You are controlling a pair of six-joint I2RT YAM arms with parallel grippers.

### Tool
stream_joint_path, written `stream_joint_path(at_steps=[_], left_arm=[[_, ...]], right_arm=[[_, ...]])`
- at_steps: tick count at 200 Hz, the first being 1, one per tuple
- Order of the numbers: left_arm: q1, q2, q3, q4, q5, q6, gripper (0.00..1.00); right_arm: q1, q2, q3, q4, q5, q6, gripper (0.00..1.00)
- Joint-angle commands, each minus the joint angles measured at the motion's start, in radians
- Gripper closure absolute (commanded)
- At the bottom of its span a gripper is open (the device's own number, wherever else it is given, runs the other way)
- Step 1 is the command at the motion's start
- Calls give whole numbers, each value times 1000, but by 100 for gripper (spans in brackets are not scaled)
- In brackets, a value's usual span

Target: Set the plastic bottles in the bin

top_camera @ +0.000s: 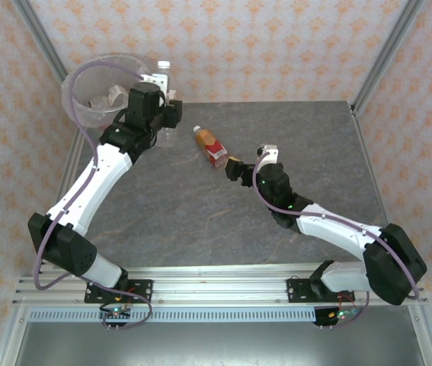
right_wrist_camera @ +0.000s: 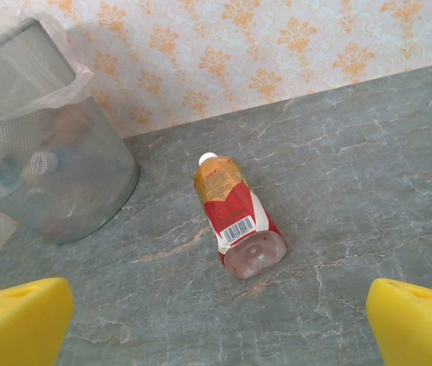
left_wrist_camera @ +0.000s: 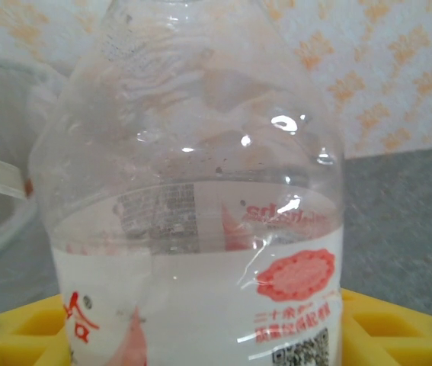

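Along the near edge of the table (top_camera: 292, 229), two arm bases, side by side on a metal rail. Further in, toward the right, the right gripper (top_camera: 251, 160): jaws spread wide, nothing between them, with two blunt, smooth yellow pads (right_wrist_camera: 17, 320). Just beyond it, near the middle of the veined grey stone-look surface, one amber bottle (right_wrist_camera: 237, 217) lying on its side: white cap toward the far edge, clear round base toward the gripper, amber at the shoulder, a red and white label with a barcode. Apart from the pads, not touching. Nearer the far-left corner, the left gripper (top_camera: 168, 113), jaws around one clear bottle (left_wrist_camera: 193, 191): upright, see-through plastic rippled near the top, white cap, white label with red print round the lower half. Two bottles counted outside the bin. At the far-left corner, just beside the clear bottle, one bin (top_camera: 75, 95): round, translucent grey, lined with a clear bag folded over the rim. Inside, blurred shapes, number past telling.
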Motion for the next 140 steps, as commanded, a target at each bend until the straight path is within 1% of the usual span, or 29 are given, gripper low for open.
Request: stream_joint_path(at_steps=[1,16,48,105,140], left_arm=[[30,-19,69,79,-107,-20,42],[56,-9,97,84,-128,-44,42],[127,18,137,97,-128,-99,42],[239,88,208,99,-128,-102,42],[280,167,297,73,-100,-47,42]], right_arm=[[7,-36,-20,-14,-39,-92,1],[7,-47,-22,-14,-77,-140,1],[7,-57,-27,-5,-149,-225,1],[6,-52,-21,1,-151,-251,1],[6,-52,-20,0,-144,-250,1]])
